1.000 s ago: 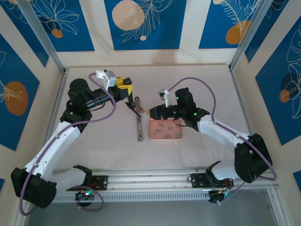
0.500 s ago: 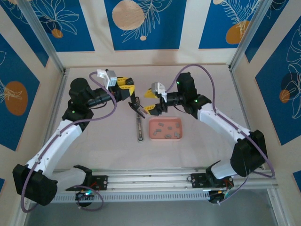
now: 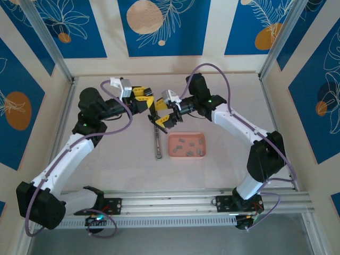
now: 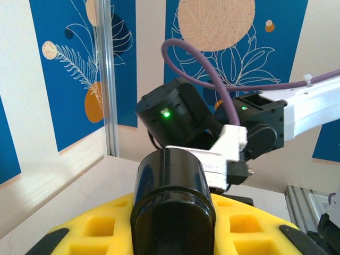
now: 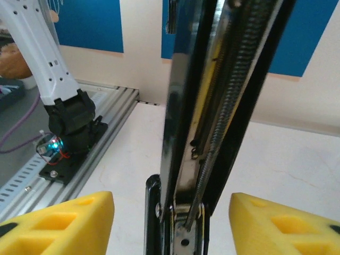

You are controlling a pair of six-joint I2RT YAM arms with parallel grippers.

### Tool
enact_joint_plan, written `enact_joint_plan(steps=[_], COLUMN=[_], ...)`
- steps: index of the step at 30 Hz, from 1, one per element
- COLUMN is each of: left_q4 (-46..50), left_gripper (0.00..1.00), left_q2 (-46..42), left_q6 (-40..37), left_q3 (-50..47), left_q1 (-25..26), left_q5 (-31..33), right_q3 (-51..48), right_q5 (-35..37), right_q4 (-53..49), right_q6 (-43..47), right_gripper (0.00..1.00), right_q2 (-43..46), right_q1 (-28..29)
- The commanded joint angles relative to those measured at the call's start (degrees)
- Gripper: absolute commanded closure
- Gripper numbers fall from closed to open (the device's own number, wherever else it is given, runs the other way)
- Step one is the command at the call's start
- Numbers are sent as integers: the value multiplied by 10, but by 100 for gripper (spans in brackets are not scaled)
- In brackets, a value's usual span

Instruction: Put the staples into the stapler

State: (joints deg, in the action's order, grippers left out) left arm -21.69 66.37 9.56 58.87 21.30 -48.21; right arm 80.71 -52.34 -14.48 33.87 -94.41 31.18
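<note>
Crowding the open stapler, left pincer, right pincer, pink tray beside

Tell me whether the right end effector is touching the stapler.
Apart. The right wrist view shows the stapler standing between the right end effector's yellow fingers, with table visible either side.
</note>
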Motion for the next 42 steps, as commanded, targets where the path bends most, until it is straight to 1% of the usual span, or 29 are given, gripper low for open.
enact_joint_plan(steps=[1, 7, 13, 15, 20, 21, 22, 23, 24, 26, 27, 29, 30, 32, 34, 36, 37, 39, 41, 42], left_q4=[-64, -74, -87, -89, -91, -87, -81, -70, -54, -9, 21, 77, 107, 149, 171, 188, 197, 219, 241, 254], left_gripper=[100, 100, 100, 100, 100, 96, 90, 80, 68, 46, 38, 26, 23, 18, 14, 11, 10, 10, 11, 12], left_q2=[-4, 0, 3, 4, 3, 1, -1, -7, -15, -32, -42, -60, -68, -82, -97, -115, -123, -139, -152, -158], left_q6=[10, 17, 24, 26, 26, 26, 25, 22, 19, 11, 7, 5, 9, 31, 61, 93, 109, 149, 177, 187], left_q3=[2, 4, 5, 4, -4, -7, -9, -14, -19, -29, -33, -39, -42, -54, -76, -107, -123, -156, -183, -196], left_q1=[2, 3, 2, 2, 2, 2, 1, 1, 0, -3, -7, -17, -24, -42, -66, -88, -94, -109, -115, -117], left_q5=[-19, -29, -33, -33, -27, -20, -9, 12, 40, 108, 154, 234, 275, 330, 363, 396, 412, 441, 467, 483], right_q3=[41, 69, 75, 79, 78, 76, 71, 63, 51, 13, -10, -50, -65, -77, -76, -63, -56, -30, 3, 23], right_q5=[-51, -74, -80, -85, -78, -72, -64, -49, -29, 25, 59, 133, 176, 265, 352, 454, 493, 594, 661, 681], right_q4=[-58, -88, -97, -102, -99, -91, -80, -61, -36, 32, 70, 131, 146, 147, 129, 102, 91, 53, 0, -29], right_q6=[14, 20, 23, 23, 14, 0, -18, -43, -75, -158, -206, -299, -340, -407, -456, -512, -531, -596, -673, -707], right_gripper=[47, 55, 57, 61, 78, 83, 87, 90, 92, 98, 100, 100, 100, 100, 100, 100, 100, 100, 100, 100], right_q2=[-22, -48, -59, -62, -59, -56, -53, -48, -40, -20, -7, 15, 25, 36, 39, 34, 31, 15, -9, -25], right_q1=[5, 5, 5, 4, 2, 0, 0, -1, -1, 3, 7, 22, 32, 60, 90, 129, 142, 174, 193, 200])
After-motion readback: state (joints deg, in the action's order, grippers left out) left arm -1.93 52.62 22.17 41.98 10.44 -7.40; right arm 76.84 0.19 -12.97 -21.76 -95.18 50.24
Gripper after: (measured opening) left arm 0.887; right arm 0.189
